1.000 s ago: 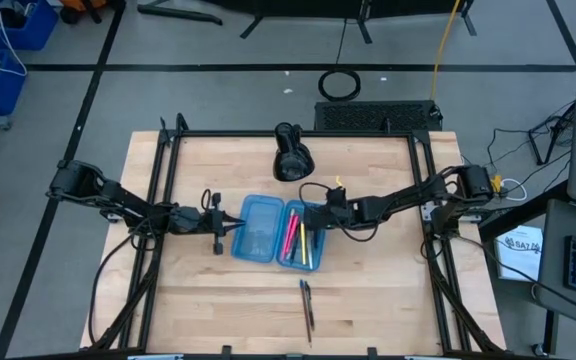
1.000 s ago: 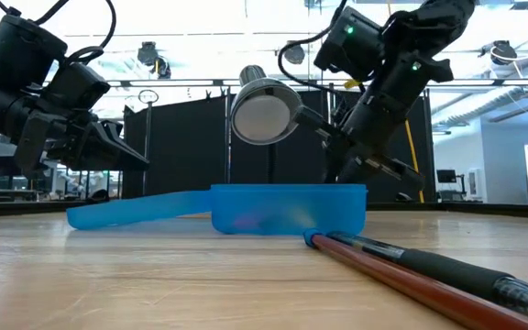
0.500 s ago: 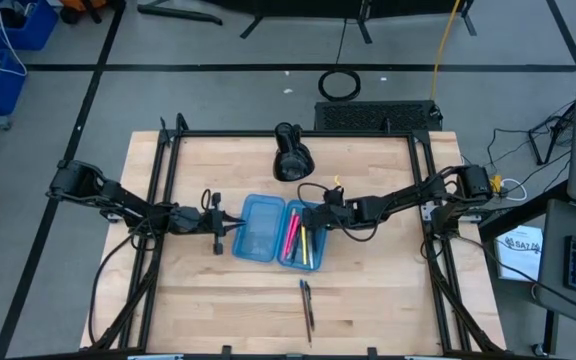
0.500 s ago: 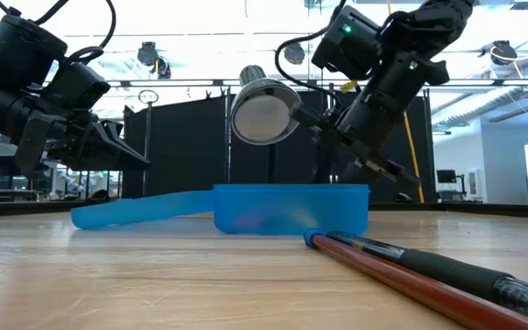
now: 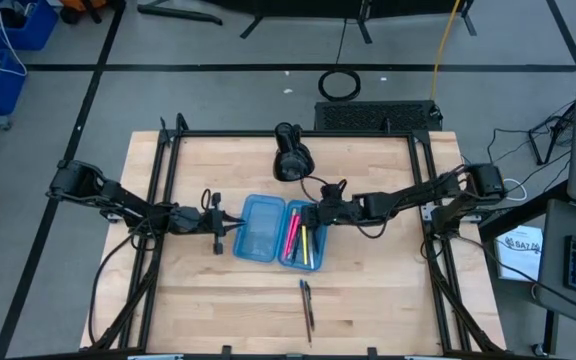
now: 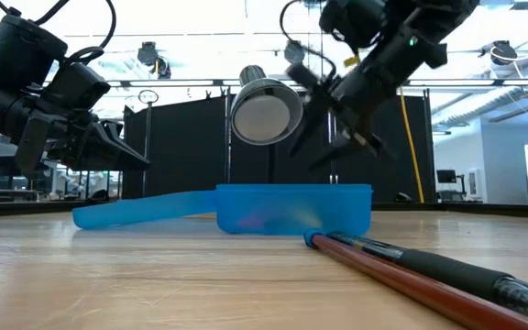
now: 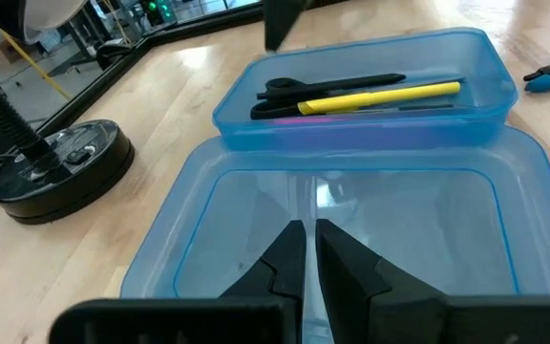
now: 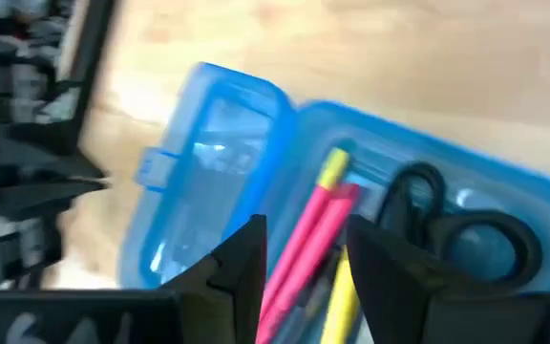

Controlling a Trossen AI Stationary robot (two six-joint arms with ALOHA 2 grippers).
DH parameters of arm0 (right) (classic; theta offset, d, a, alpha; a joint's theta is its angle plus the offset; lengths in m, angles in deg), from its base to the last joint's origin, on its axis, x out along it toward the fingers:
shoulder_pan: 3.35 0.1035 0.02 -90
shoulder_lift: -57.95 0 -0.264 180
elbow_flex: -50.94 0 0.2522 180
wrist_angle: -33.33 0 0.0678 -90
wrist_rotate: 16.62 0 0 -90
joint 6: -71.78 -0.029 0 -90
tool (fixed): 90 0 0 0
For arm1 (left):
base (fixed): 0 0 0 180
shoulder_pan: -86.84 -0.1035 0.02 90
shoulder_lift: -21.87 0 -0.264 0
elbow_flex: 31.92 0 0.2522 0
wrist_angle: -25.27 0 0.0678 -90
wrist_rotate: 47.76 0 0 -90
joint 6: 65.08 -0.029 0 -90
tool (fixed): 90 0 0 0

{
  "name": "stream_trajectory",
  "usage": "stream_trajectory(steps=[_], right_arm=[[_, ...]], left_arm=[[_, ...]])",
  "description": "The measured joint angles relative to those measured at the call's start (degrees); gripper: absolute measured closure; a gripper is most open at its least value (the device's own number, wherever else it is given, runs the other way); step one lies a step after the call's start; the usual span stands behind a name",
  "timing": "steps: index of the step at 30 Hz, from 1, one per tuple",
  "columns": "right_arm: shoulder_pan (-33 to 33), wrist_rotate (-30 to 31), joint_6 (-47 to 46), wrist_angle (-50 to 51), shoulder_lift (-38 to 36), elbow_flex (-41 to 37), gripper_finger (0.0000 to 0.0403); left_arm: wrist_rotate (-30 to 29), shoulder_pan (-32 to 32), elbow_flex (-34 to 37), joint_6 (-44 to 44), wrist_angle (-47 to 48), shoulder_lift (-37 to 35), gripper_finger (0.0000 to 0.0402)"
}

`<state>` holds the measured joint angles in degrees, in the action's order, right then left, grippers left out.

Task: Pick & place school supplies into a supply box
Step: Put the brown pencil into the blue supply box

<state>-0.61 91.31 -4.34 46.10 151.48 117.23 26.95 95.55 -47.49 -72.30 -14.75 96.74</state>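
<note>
The translucent blue supply box (image 5: 270, 230) lies open on the table. Its empty lid half (image 7: 351, 229) is on the left. Its tray half (image 5: 303, 235) holds pink pens (image 8: 308, 239), a yellow pencil (image 7: 380, 94) and black scissors (image 8: 452, 225). My right gripper (image 5: 311, 216) hovers open and empty above the tray half, clear of the box in the low view (image 6: 333, 151). My left gripper (image 5: 223, 228) is shut just left of the lid's outer edge, above it in the low view (image 6: 140, 158), touching nothing. Two pens (image 5: 308, 305) lie on the table near the front edge.
A black lamp-like object (image 5: 290, 155) stands behind the box at the table's far middle; its round head (image 6: 264, 112) shows above the box. The two loose pens (image 6: 411, 266) lie in front of the box. Black frame rails run along the table's sides.
My right gripper has risen from just above the tray half, clear of the box, and tipped, shifting a little toward the table's left. The box has slid slightly. My left arm has kept still.
</note>
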Motion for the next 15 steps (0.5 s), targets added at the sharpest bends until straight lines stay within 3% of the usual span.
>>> stream_trajectory(steps=[8, 15], right_arm=[[7.4, 0.8, 18.2, 1.3, -8.3, 0.0, 0.0289], [14.5, 6.0, 39.5, 1.1, -12.1, 0.0, 0.0392]], left_arm=[[0.0, 0.0, 0.0, 0.4, 1.6, 0.0, 0.0366], [-0.2, 0.0, 0.0, 2.4, 2.1, 0.0, 0.0366]])
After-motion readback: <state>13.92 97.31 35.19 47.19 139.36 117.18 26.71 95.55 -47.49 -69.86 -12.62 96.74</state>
